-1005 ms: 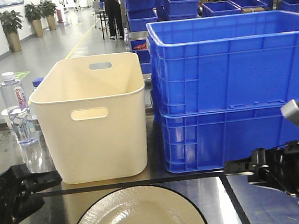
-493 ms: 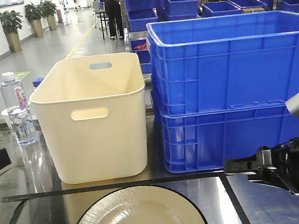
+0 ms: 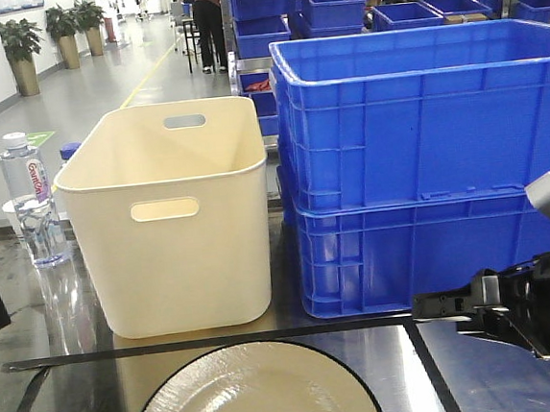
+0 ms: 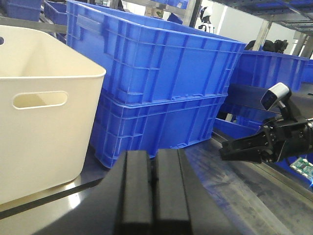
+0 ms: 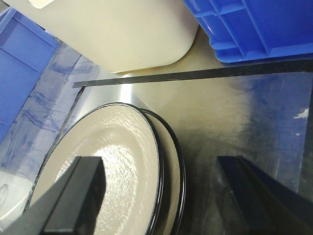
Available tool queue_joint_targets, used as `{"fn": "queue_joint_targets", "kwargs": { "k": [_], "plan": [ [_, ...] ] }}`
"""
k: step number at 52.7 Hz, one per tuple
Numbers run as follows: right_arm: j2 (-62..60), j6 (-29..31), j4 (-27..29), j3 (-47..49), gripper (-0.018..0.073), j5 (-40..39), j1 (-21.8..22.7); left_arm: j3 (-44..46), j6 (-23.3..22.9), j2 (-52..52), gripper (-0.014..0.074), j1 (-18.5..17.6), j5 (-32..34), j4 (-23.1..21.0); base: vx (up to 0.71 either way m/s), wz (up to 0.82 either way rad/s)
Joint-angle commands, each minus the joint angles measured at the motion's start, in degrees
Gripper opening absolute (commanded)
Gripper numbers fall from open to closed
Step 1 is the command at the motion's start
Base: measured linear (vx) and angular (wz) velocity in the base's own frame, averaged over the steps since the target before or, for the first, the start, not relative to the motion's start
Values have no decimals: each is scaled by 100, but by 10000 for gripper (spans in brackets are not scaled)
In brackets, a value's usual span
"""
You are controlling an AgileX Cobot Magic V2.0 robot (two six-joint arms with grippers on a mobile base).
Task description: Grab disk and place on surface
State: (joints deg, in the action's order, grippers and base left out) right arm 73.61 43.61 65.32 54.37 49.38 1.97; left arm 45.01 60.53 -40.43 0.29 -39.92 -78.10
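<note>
While we look across the glossy dark bench from the front, a cream plate with a thin black rim, the disk, lies flat at the bottom centre, inside a brownish area bordered by black tape. From the right wrist view the plate seems to sit on a second, similar plate, whose rim shows just beside it; we cannot tell this for sure.

Behind the tape line a cream plastic tub with slot handles stands upright. Just to its right, two stacked blue crates rise higher than the tub. A clear water bottle stands near the tub's left side.

Our right tool hovers low at the right edge of the bench, pointing toward the centre. In its wrist view its two dark fingers are spread wide apart, with the plate below and between them, and nothing is gripped.

Our left tool shows mainly in its own wrist view, where its two black fingers are pressed together with only a thin seam between them, holding nothing. It faces the crates and the right tool across the bench. In the front view only a dark corner shows at the left edge.
</note>
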Motion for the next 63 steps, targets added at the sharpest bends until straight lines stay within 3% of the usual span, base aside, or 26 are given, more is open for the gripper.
{"fn": "queue_joint_targets", "kwargs": {
  "k": [1, 7, 14, 19, 27, 34, 41, 44, 52, 63],
  "plan": [
    [-159, 61, 302, 165, 522, -9, 34, 165, 13, 22, -8, 16, 161, -305, 0, 0],
    [-159, 61, 302, 165, 522, -9, 34, 165, -5, 38, -8, 16, 204, -19, 0, 0],
    [-159, 61, 302, 165, 522, -9, 34, 27, -621, 396, -8, 16, 392, 1035, 0, 0],
    [-159, 61, 302, 165, 522, -9, 34, -253, -1488, 888, -8, 16, 733, 2354, 0, 0],
    [-159, 61, 302, 165, 522, -9, 34, -1145, -3663, 1768, -8, 16, 1579, 4481, 0, 0],
    [-159, 61, 302, 168, 522, -15, 34, -2273, -5194, 2748, -8, 16, 2536, 6225, 0, 0],
    [-159, 61, 302, 168, 522, -15, 34, -3423, -6053, 3793, -8, 16, 3048, 7352, 0, 0],
    [-159, 61, 302, 168, 522, -15, 34, -3858, -6295, 4226, -8, 16, 3133, 7621, 0, 0],
    [-173, 61, 323, 168, 522, -38, 34, -4607, -6335, 4119, -8, 23, 3724, 7929, 0, 1],
    [-173, 61, 391, 163, 522, -43, 34, -4549, -6335, 4135, -8, 23, 3603, 7934, 0, 0]
  ]
}}
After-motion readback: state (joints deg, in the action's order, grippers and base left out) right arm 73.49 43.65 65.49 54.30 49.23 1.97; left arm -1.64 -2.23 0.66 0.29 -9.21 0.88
